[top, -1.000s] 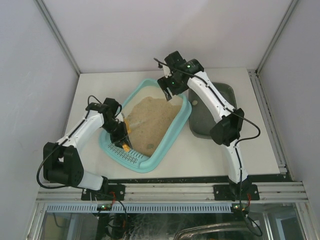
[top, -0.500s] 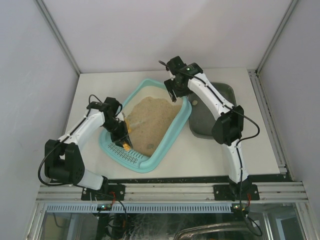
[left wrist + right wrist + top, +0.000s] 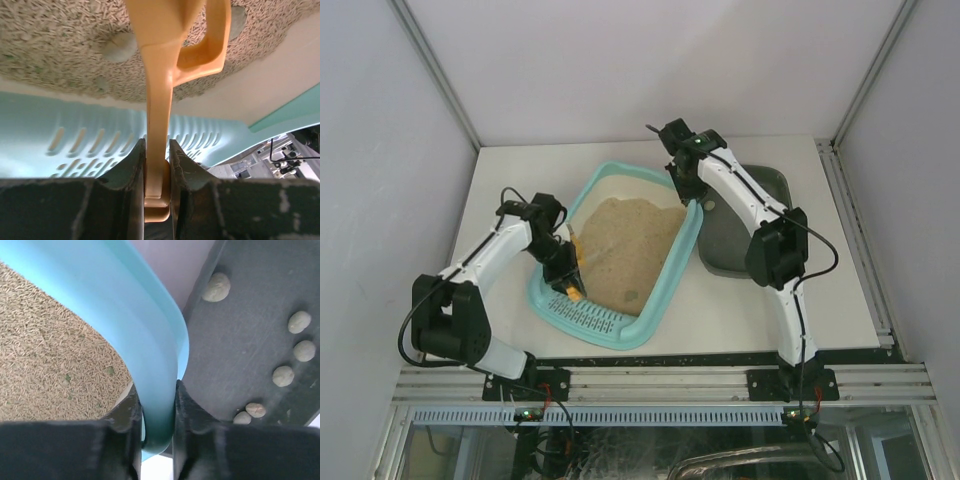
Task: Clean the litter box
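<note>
A white table (image 3: 750, 300) inside a pale-walled enclosure is carrying the work. The large light turquoise plastic litter box (image 3: 675, 272) is lying slantwise at the table's middle, with tan sand (image 3: 620, 240) inside and its slotted grate (image 3: 588, 316) towards the arms.

The left gripper (image 3: 157, 150) is clamping the handle of an orange plastic scoop (image 3: 160, 100) over the sand beside the grate, probably ready to sift out the greyish clumps (image 3: 120, 47). The right gripper (image 3: 157, 390) is pinching the box's far rim, seemingly to steady or tilt it. That rim is lying just beside the smaller dark grey tray (image 3: 240, 340), which is already holding pale lumps (image 3: 216, 287).

The scoop's head is running out of the left wrist view. From above, the left gripper is hiding most of the scoop. Whether the pinched corner is lifting off the table, I cannot tell.
</note>
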Robot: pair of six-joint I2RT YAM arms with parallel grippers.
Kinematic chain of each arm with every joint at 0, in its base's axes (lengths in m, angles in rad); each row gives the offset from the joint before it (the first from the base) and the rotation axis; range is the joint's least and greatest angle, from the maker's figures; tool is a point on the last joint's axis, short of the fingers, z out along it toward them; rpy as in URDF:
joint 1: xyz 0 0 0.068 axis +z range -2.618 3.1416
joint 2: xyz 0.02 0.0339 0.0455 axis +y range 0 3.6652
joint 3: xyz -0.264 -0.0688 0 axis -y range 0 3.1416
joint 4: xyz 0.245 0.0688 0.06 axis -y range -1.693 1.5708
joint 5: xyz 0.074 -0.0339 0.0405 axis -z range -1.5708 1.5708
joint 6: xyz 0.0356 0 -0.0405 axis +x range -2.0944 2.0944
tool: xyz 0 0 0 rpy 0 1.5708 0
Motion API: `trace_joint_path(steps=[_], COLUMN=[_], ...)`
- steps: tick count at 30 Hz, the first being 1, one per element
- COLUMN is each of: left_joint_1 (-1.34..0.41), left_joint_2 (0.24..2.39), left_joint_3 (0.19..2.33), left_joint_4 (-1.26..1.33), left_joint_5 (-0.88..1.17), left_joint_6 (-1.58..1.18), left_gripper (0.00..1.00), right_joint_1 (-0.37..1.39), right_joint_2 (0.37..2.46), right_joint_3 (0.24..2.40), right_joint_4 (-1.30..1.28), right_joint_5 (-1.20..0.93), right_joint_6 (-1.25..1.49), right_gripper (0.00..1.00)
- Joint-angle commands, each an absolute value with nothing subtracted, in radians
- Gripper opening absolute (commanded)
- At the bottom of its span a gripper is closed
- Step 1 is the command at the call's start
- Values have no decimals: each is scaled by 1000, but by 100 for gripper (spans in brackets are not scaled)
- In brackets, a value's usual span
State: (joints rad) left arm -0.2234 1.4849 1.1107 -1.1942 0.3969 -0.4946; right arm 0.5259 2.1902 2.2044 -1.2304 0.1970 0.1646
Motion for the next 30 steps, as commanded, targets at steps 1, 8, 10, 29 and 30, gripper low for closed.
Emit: trace_joint_path(steps=[1, 8, 10, 29, 30], left_joint_1=[-218, -219, -228, -523, -523], left_joint_2=[1499, 1512, 1508, 1443, 1426], left_joint_3=[1183, 1189, 1198, 1092, 1071], left_joint_4=[-1189, -1174, -1164, -1144, -1133], left_joint_5=[373, 456, 503, 619, 628], left_joint_6=[-473, -447, -417, -479, -507], left_gripper=[0, 0, 0, 0, 0], right_joint_1=[552, 645, 668, 653, 651], right_joint_2=[2193, 2195, 2204, 2314, 2324], right_joint_3=[2309, 2292, 2291, 2210, 2217], right_joint_4=[-1201, -1020, -970, -494, -480], right_joint_5=[104, 131, 135, -8, -8], right_joint_6=[-60, -239, -281, -450, -454], right_gripper=[0, 0, 0, 0, 0])
